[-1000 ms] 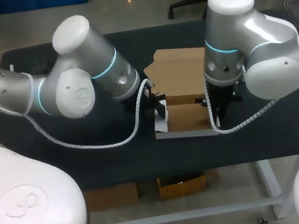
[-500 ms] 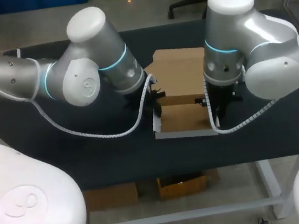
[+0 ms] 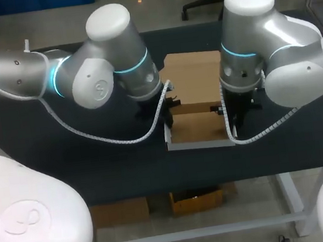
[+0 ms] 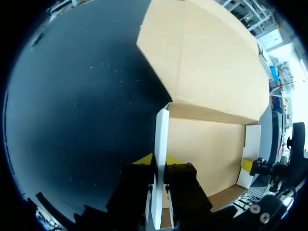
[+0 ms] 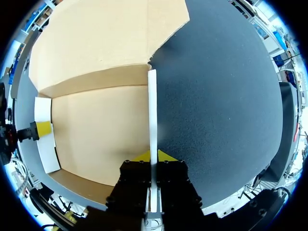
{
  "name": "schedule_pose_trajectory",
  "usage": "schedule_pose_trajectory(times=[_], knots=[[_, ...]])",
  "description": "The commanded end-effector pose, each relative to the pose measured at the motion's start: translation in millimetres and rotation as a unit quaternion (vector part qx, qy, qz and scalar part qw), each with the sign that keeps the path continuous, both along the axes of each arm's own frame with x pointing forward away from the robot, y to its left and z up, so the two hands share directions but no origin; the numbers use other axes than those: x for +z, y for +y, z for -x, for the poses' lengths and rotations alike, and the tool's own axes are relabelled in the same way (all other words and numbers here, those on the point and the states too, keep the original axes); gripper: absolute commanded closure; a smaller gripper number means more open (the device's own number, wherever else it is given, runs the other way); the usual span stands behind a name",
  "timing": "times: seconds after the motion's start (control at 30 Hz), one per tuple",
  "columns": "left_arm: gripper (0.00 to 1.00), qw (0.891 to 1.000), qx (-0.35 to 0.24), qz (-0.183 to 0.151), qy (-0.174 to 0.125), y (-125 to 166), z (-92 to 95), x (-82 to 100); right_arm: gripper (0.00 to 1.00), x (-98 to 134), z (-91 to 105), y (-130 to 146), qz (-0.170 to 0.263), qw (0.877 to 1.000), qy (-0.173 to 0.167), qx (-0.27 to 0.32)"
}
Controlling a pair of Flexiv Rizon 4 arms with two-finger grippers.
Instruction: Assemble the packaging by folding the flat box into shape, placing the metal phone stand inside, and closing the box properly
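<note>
Cardboard box (image 3: 195, 127) sits half formed on the dark table (image 3: 97, 170): the left gripper (image 4: 160, 161) pinches its left side wall (image 4: 161, 130) upright, the right gripper (image 5: 153, 156) pinches the right wall (image 5: 152, 96), and the lid (image 3: 194, 72) lies open behind; no phone stand shows, so I judge insertion and closing remain

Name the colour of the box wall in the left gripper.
White; the wall shows best in left wrist view.

The box (image 3: 195, 127) sits mid-table (image 3: 96, 164), with its lid panel (image 3: 194, 78) lying flat behind the tray. The left gripper (image 4: 159, 160) straddles the upright left side wall (image 4: 161, 139) — one finger inside, one outside, both touching. The right gripper (image 5: 152, 156) clamps the right side wall (image 5: 152, 106) likewise.
</note>
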State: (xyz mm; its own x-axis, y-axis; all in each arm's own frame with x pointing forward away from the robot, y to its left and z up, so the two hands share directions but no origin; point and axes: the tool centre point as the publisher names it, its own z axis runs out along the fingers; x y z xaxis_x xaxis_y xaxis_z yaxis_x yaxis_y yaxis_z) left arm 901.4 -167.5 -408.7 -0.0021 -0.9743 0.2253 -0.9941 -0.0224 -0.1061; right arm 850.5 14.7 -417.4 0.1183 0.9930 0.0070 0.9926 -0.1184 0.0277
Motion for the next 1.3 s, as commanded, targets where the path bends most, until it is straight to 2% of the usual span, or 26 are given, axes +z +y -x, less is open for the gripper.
schedule_pose_trajectory(times=[0.03, 0.33, 0.53, 0.6, 1.0, 1.07, 1.27, 1.3], knots=[[0.88, 1.0, 0.004, -0.031, 0.001, 0.4, 3.0, -1.3, 1.0, -0.4, 0.4, -0.3, 0.001, 1.0, 0.001, 0.0], [0.89, 0.999, 0.005, -0.042, 0.011, 2.5, 6.4, -4.0, 1.0, -0.4, 0.4, -0.3, 0.001, 1.0, 0.001, 0.0], [0.94, 0.998, 0.011, -0.058, 0.017, 2.4, 6.4, -6.1, 1.0, -0.4, 0.4, -0.3, 0.001, 1.0, 0.001, 0.0], [1.0, 0.998, 0.016, -0.065, 0.018, 2.0, 6.6, -6.8, 1.0, -0.4, 0.4, -0.3, 0.001, 1.0, 0.001, 0.0], [1.0, 0.996, 0.028, -0.084, 0.009, 1.3, 7.3, -9.4, 1.0, -0.4, 0.4, -0.3, 0.001, 1.0, 0.001, 0.0], [1.0, 0.996, 0.029, -0.084, 0.007, 1.6, 7.7, -8.4, 0.75, -0.4, 0.4, -0.3, 0.001, 1.0, 0.001, 0.0], [1.0, 0.996, 0.03, -0.085, 0.001, 2.7, 8.3, -6.3, 0.52, 12.7, 3.1, 2.0, 0.028, 0.999, -0.019, 0.005], [1.0, 0.996, 0.029, -0.085, 0.001, 3.0, 8.4, -5.8, 0.29, 15.3, 4.1, 1.9, 0.029, 0.999, -0.023, 0.007]])
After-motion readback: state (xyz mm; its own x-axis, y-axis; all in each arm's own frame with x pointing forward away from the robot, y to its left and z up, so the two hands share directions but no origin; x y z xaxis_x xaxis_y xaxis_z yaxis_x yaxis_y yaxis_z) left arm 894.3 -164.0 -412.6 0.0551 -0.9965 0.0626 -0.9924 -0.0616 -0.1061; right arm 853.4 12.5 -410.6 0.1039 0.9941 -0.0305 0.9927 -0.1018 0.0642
